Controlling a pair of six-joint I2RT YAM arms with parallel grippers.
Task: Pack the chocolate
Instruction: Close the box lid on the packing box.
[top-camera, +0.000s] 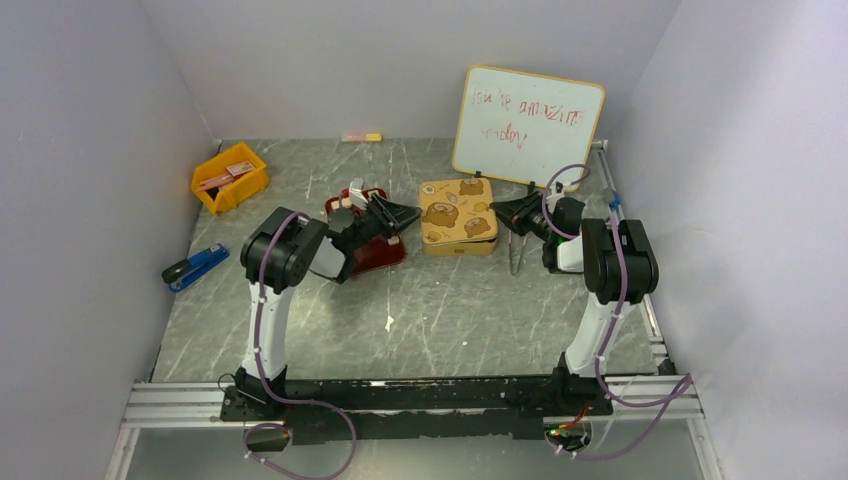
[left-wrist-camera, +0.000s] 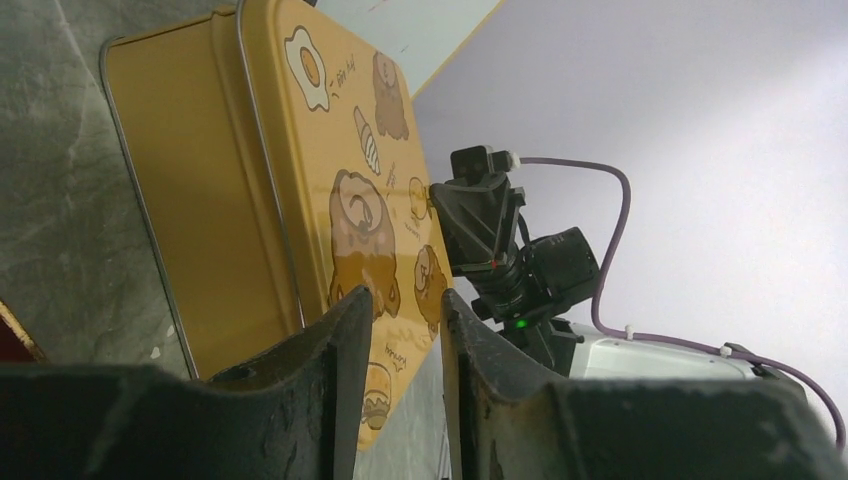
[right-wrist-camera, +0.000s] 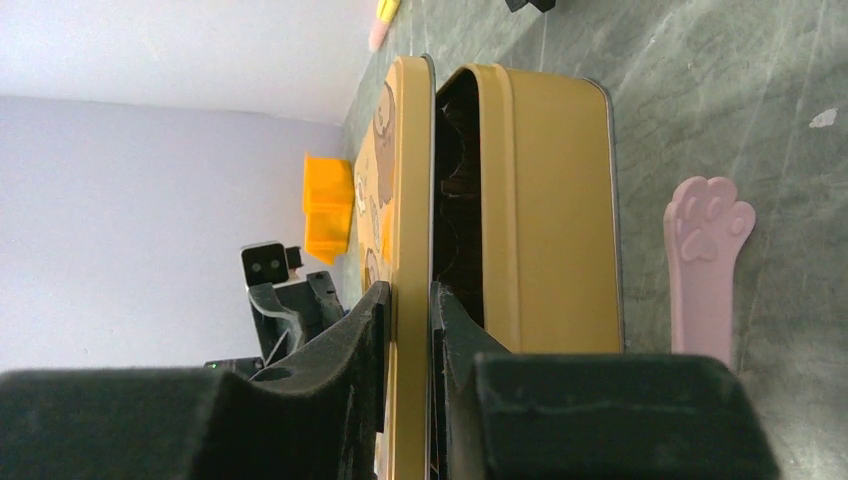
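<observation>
The right claw (right-wrist-camera: 408, 290) pinches the near rim of the gold bear-printed tin lid (right-wrist-camera: 408, 120), which stands ajar from its gold base (right-wrist-camera: 550, 200). The left claw (left-wrist-camera: 405, 300), narrowly parted, sits at the lid's opposite edge. Whether it grips anything cannot be told.

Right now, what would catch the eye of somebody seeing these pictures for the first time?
The gold tin with bear pictures in the middle, with both grippers at it: the right gripper pinches its lid, raised off the base, and the left gripper is at the opposite edge. Behind it stands a whiteboard; a yellow bin sits far left.
</observation>
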